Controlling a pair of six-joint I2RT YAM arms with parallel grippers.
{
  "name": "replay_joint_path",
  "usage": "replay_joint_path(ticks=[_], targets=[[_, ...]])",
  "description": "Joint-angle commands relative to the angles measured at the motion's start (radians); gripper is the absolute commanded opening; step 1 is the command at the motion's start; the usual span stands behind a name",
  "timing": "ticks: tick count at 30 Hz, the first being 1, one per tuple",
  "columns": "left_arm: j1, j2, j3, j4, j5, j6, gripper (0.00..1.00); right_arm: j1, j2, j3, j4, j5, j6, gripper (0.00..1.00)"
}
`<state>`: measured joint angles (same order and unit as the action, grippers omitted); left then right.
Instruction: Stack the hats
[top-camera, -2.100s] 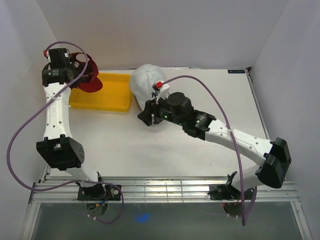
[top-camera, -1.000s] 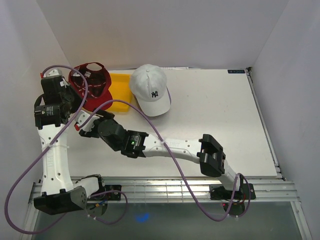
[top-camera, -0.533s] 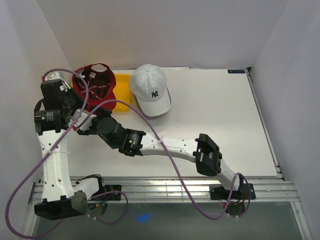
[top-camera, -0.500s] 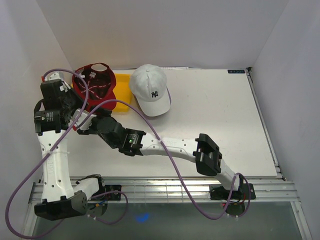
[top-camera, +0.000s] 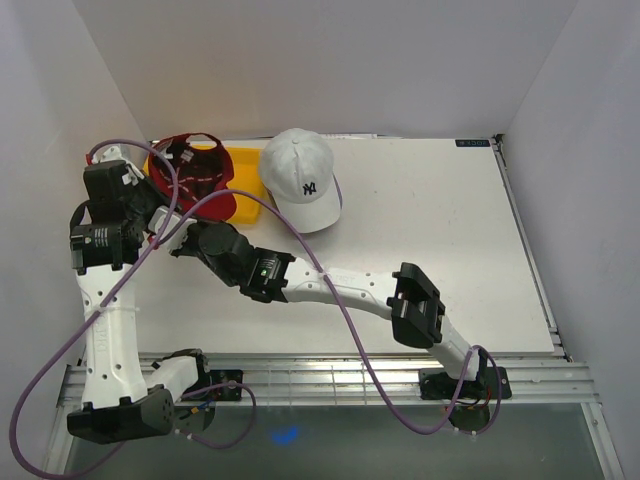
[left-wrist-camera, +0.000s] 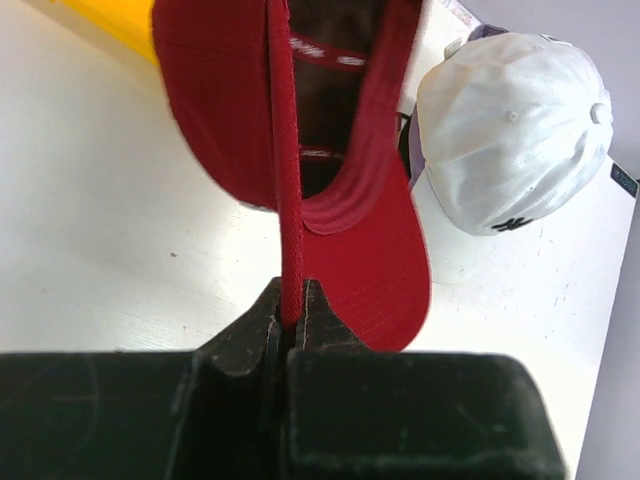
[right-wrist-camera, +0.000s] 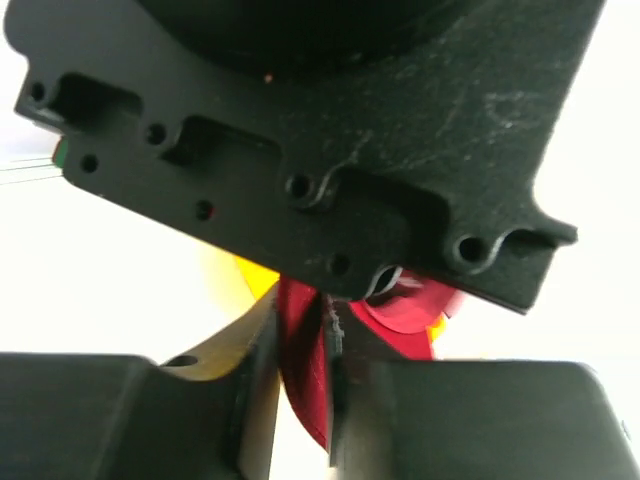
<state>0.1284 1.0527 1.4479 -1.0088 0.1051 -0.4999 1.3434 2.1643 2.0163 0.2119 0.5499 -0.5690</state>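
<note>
The right gripper (top-camera: 183, 243) reaches across the table (top-camera: 430, 230) to the near left of the tray (top-camera: 247, 163). In its wrist view, the right gripper (right-wrist-camera: 300, 345) has its jaws nearly together, with a fold of red fabric pinched between them. The black body of the left gripper fills the space just above. The left gripper (top-camera: 155, 215) meets it at the same spot, at the tray's near left corner. Its wrist view shows the left gripper (left-wrist-camera: 290, 305) clamped tight on the thin rim of the red cap (left-wrist-camera: 300, 120), which stands edge-on out of the jaws.

Both grippers hold the red cap (top-camera: 190, 180) over the left part of the tray. It is tipped so that its hollow inside and white-lettered inner tape face up, and the brim lies toward the tray's near edge.

Only the tray's right part shows, yellow, beyond the cap. Against the tray's right end sits the white cap (top-camera: 300, 180), crown up, with a dark NY on the front and its brim toward the near side.
</note>
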Motion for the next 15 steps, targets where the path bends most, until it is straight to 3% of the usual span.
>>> replay_joint_path(ticks=[1, 2, 3, 8, 12, 15], targets=[[-0.007, -0.028, 0.037, 0.016, 0.024, -0.009, 0.00, -0.020, -0.043, 0.024, 0.029, -0.047, 0.046, 0.19], [-0.007, -0.025, 0.042, 0.016, 0.028, -0.011, 0.00, -0.020, -0.049, 0.018, 0.026, -0.056, 0.053, 0.10], [-0.007, -0.023, 0.045, 0.016, 0.028, -0.011, 0.00, -0.021, -0.064, 0.013, 0.027, -0.061, 0.067, 0.08], [-0.007, -0.010, 0.086, 0.018, 0.036, -0.022, 0.00, -0.021, -0.118, -0.033, 0.032, -0.107, 0.106, 0.08], [-0.007, -0.007, 0.109, 0.029, 0.047, -0.026, 0.11, -0.021, -0.164, -0.062, 0.029, -0.133, 0.139, 0.08], [-0.007, -0.008, 0.115, 0.041, 0.053, -0.029, 0.28, -0.021, -0.185, -0.076, 0.024, -0.137, 0.162, 0.08]])
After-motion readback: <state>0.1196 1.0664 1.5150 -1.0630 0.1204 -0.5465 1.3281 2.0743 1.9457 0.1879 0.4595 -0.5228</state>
